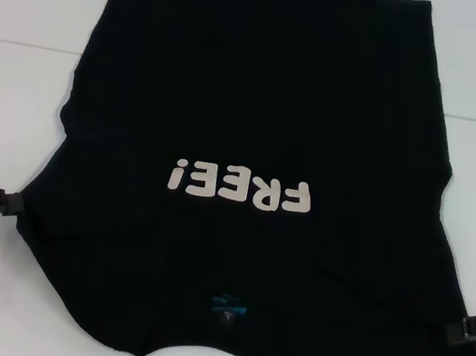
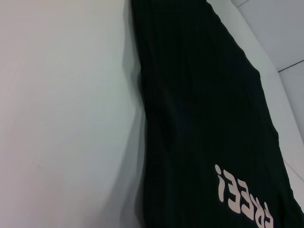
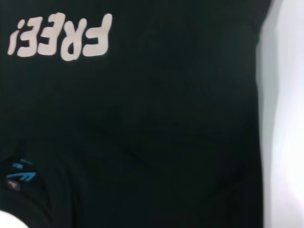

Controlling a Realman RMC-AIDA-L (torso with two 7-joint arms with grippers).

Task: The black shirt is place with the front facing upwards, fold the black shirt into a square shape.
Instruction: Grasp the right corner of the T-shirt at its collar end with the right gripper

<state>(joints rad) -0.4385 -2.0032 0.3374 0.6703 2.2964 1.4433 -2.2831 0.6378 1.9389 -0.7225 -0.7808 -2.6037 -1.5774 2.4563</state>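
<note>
The black shirt [image 1: 258,117] lies flat on the white table, front up, collar and blue neck label [image 1: 229,306] toward me. Its cream letters "FREE!" [image 1: 241,186] read upside down from here. The sleeves stick out at both sides near the collar end; both side edges flare outward there. My left gripper [image 1: 17,204] sits low at the shirt's left edge near the shoulder. My right gripper [image 1: 458,332] sits at the right edge near the other shoulder. The left wrist view shows the shirt's left edge [image 2: 142,118], and the right wrist view shows the shirt's chest [image 3: 142,118] and its right edge.
The white table [image 1: 33,31] shows as bare strips on both sides of the shirt and beyond the hem at the far end. In the left wrist view the table's far edge [image 2: 266,61] runs beside the shirt.
</note>
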